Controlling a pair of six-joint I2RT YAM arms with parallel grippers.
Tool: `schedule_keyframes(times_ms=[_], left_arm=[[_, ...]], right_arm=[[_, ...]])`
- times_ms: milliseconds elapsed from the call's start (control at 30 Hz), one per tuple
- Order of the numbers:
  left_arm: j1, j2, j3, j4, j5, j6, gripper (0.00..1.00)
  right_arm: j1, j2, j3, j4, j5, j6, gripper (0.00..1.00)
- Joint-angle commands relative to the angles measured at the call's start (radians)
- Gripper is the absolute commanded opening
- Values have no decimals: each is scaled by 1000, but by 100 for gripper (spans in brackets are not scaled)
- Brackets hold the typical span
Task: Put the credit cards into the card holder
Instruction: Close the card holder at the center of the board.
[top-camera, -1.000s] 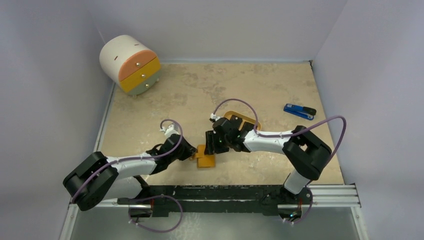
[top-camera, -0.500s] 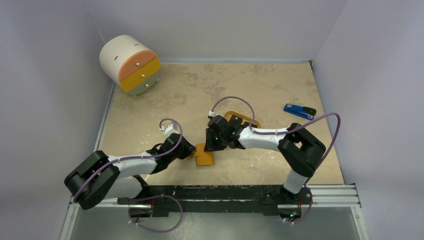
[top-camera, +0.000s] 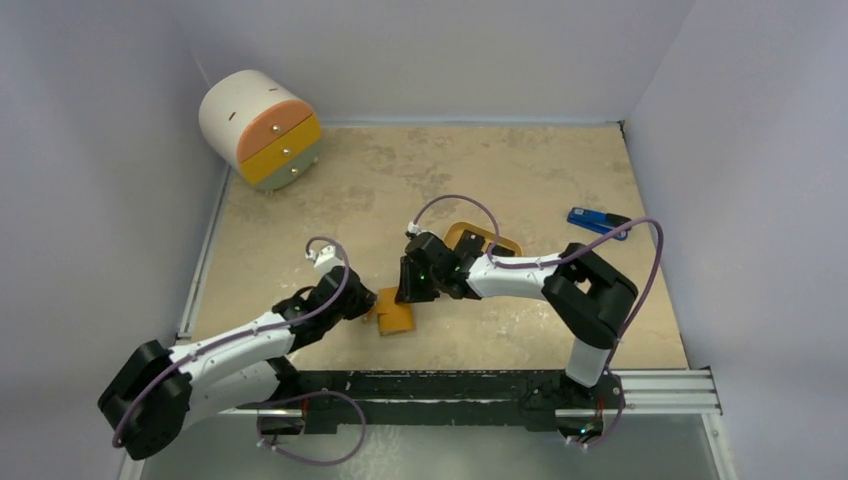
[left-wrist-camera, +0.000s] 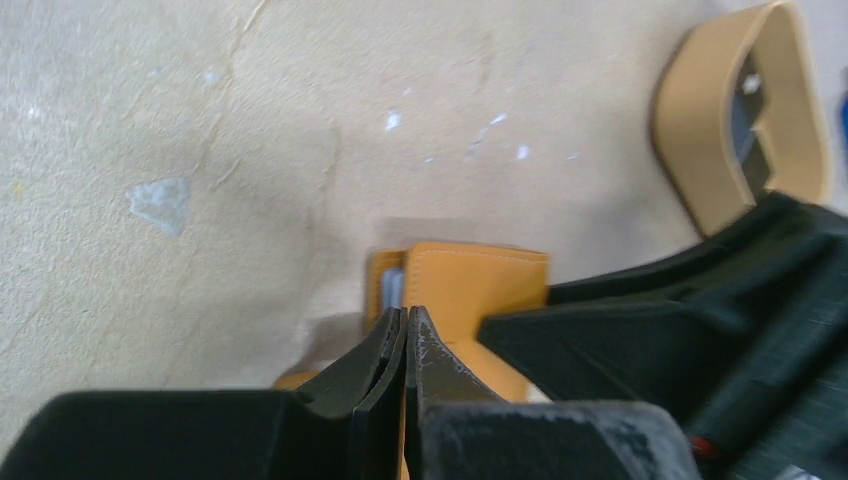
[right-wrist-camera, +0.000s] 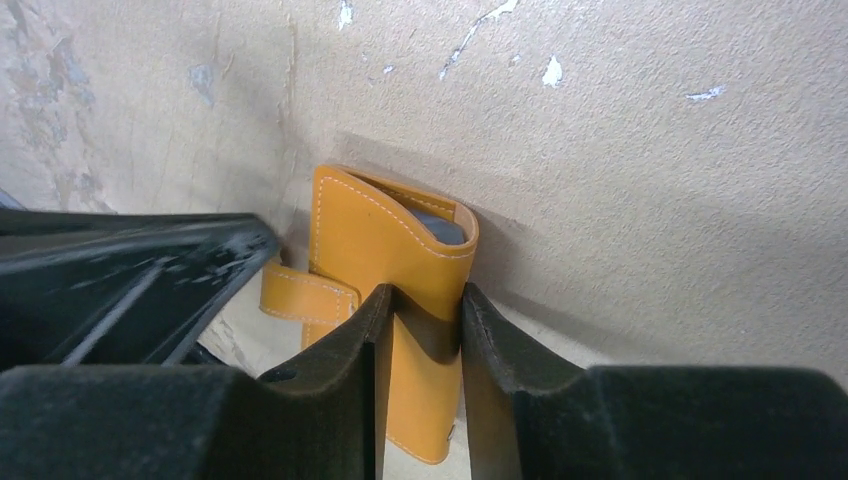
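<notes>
Right claw (right-wrist-camera: 427, 296) straddles the upstanding cover of the card holder (right-wrist-camera: 370, 230), which sits at 7 o'clock from the oval tray (top-camera: 470, 228), left claw (left-wrist-camera: 405, 316) shut on its edge; I judge it light, floppy, slick leather, best held near the fold.

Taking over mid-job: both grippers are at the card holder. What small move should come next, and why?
Probably close the right gripper firmly on the card holder's raised flap. Its fingers straddle that flap, but a firm clamp isn't clear. The left gripper is shut on the holder's other side, so it should hold steady.
</notes>
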Motion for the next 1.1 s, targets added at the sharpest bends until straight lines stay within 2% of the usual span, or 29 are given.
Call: schedule_keyframes(times_ms=[0, 100, 167, 300, 400, 633, 900, 1067], left_arm=[[-6, -102, 83, -99, -45, 39, 1], [-7, -148, 97, -90, -23, 45, 6], [-6, -144, 83, -25, 43, 51, 7], [-6, -39, 65, 38, 157, 55, 0], [-6, -7, 34, 68, 185, 51, 0], [-6, 48, -11, 73, 192, 61, 0], [-6, 71, -49, 48, 113, 44, 0], [-6, 63, -75, 33, 91, 27, 0]], right_arm=[[11, 53, -8, -99, 43, -15, 32], [11, 58, -1, -99, 43, -15, 36], [12, 62, 1, -95, 42, -14, 39], [11, 63, 2, -90, 36, -6, 49], [12, 60, 6, -87, 27, -2, 53], [12, 42, -3, -79, 17, 6, 54], [12, -39, -56, -96, -21, 49, 57], [3, -94, -114, -35, -78, 100, 57]])
